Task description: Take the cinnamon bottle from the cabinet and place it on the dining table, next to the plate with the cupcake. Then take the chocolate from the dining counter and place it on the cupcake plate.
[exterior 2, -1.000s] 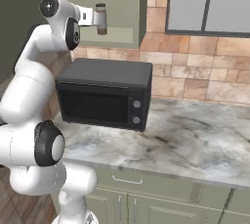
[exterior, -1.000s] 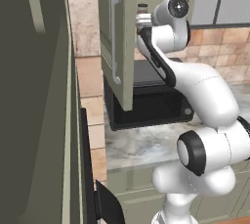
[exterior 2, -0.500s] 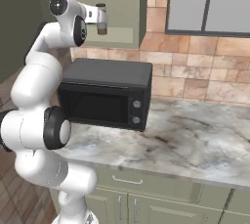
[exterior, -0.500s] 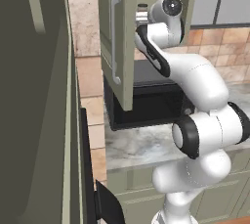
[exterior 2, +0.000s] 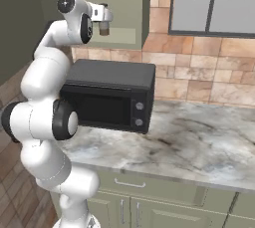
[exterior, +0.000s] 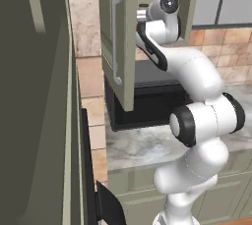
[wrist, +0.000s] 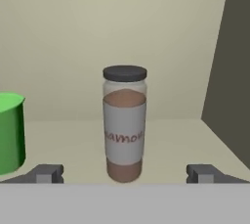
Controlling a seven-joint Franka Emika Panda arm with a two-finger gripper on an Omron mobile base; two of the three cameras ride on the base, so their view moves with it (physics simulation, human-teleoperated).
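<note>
Your cinnamon bottle (wrist: 125, 123) stands upright on the pale shelf inside the cabinet (exterior: 120, 37), dark cap on top, brown contents above and below its pale band, straight ahead in the hand view. To one side of it, near but apart, sits a bright green container (wrist: 10, 132), cut off by the frame's edge. Your gripper (wrist: 125, 173) has its fingers spread wide, one tip on each side of the jar's base with clear shelf between each tip and the glass, so it has hold of nothing yet. From the right base view you can see the hand (exterior 2: 102, 20) raised to the open cupboard, above the black microwave (exterior 2: 110, 95) on the marble worktop (exterior 2: 199, 142). By my reading, you are at the very start: the door is open and the reach is lined up, but the jar is not grasped. Closing on it, carrying it to the dining table, and the whole chocolate step are all left.
</note>
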